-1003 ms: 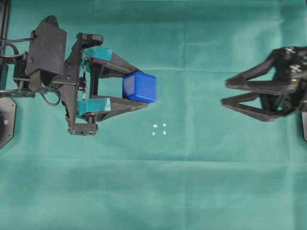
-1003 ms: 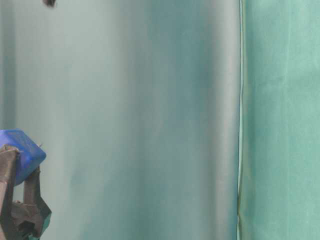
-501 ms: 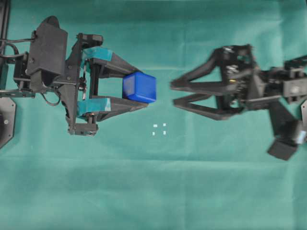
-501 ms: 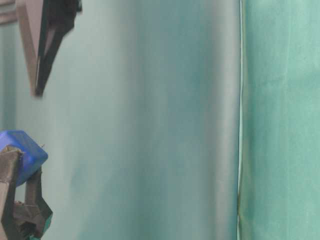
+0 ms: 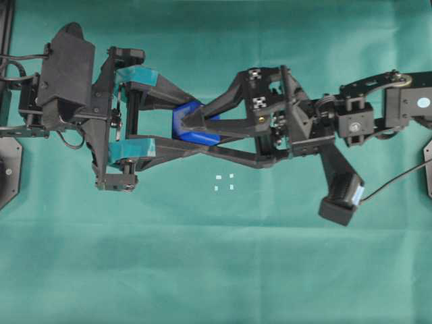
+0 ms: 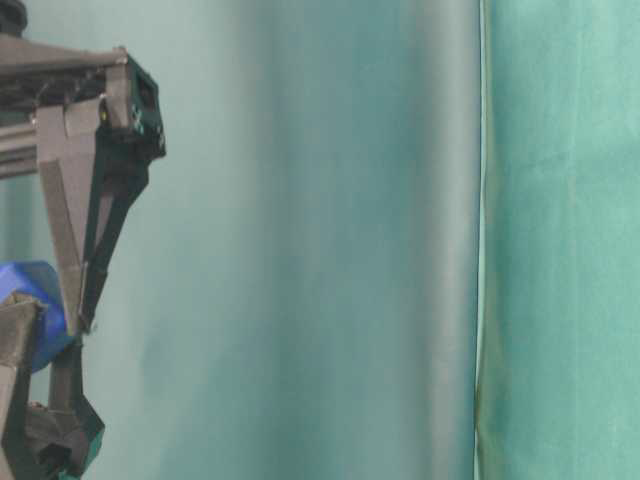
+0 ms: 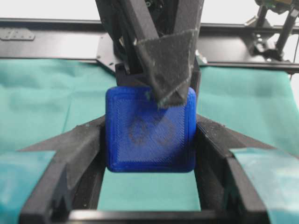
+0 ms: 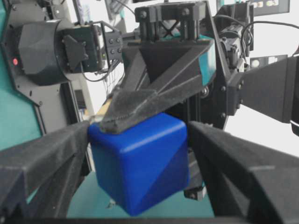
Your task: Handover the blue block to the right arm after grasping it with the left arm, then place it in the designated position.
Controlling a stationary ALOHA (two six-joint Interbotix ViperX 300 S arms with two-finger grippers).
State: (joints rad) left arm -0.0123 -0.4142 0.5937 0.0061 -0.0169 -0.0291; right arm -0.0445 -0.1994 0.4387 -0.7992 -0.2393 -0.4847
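The blue block (image 5: 201, 137) hangs above the cloth, and my left gripper (image 5: 198, 125), with teal-taped fingers, is shut on its two sides. In the left wrist view the block (image 7: 149, 135) sits squarely between the black pads. My all-black right gripper (image 5: 192, 133) has reached across from the right, turned a quarter against the left. It is open, with one finger on either free side of the block (image 8: 140, 163). Whether they touch is unclear. The designated position (image 5: 224, 182), a small square of white dots, lies on the cloth just in front of the block. At table level the block (image 6: 30, 300) shows low on the left.
Green cloth (image 5: 216, 270) covers the whole table. The right arm's links and wrist camera (image 5: 341, 196) stretch over the middle right. The left arm's black body (image 5: 64, 74) and cables fill the far left.
The right arm has swept in from the right edge, and its open fingers now enclose the block. The left gripper and the block have stayed still.
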